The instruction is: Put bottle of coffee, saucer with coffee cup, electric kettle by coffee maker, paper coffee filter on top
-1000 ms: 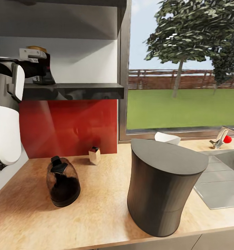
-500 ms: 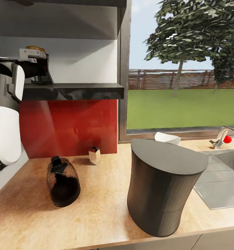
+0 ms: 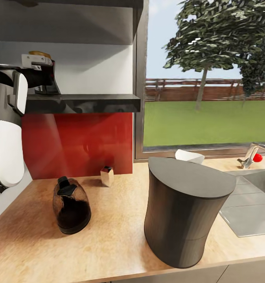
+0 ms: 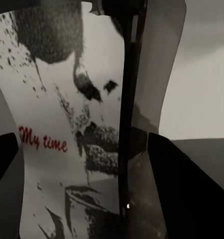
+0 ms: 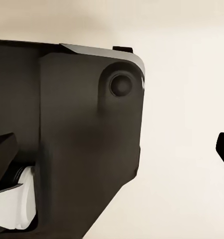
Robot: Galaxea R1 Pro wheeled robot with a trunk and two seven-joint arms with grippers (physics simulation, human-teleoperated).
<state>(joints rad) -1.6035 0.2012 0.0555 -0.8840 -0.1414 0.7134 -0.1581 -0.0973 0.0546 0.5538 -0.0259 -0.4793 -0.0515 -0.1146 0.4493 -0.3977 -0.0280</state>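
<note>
1. Left gripper (image 3: pixel 46 80) up at the shelf (image 3: pixel 83 103), fingers (image 4: pixel 191 189) spread either side of the bottle (image 4: pixel 67 144), not clearly clamped; bottle stands on shelf.
2. Right gripper: state can't tell.
3. Kettle (image 3: pixel 71 211) on bench (image 3: pixel 109 239), left of coffee maker (image 3: pixel 185 214), apart.
4. White paper filter behind the maker.

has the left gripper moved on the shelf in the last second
Yes, slightly. The left gripper has risen a little against the kitchen shelf edge.
</note>
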